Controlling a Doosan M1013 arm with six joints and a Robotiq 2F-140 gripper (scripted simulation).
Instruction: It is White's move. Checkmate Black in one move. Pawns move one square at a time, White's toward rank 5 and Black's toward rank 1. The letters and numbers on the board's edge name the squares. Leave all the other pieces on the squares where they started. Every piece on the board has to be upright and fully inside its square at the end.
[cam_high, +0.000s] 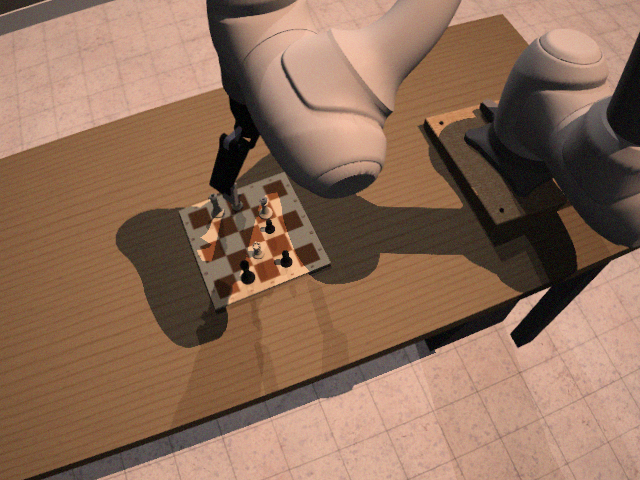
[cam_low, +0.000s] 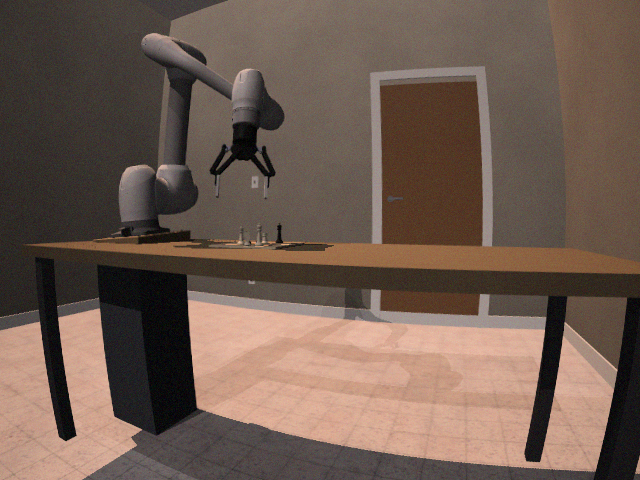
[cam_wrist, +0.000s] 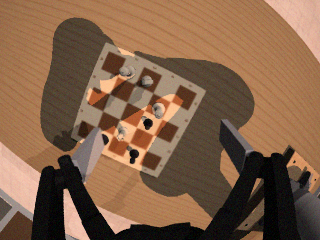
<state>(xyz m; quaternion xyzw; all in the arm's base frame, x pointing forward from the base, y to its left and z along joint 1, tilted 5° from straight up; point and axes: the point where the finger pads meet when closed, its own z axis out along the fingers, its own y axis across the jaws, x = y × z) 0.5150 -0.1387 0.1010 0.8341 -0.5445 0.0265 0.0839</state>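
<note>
A small chessboard (cam_high: 253, 235) lies on the wooden table; it also shows in the wrist view (cam_wrist: 139, 108) and edge-on in the exterior view (cam_low: 255, 243). White pieces: two at the far edge (cam_high: 264, 206) toward the left, one further right and a row nearer, one near the middle (cam_high: 257, 250). Black pieces: one just in front of the rightmost white piece (cam_high: 269, 225), one at the near edge (cam_high: 247, 272), one to its right (cam_high: 285, 258). My gripper (cam_low: 241, 192) hangs well above the board, open and empty. Its fingers frame the board in the wrist view (cam_wrist: 160, 154).
The arm's base (cam_high: 537, 118) stands on a wooden mounting plate (cam_high: 480, 170) at the table's right end. The arm's large links (cam_high: 320, 87) hide part of the table behind the board. A door (cam_low: 431, 191) is in the far wall.
</note>
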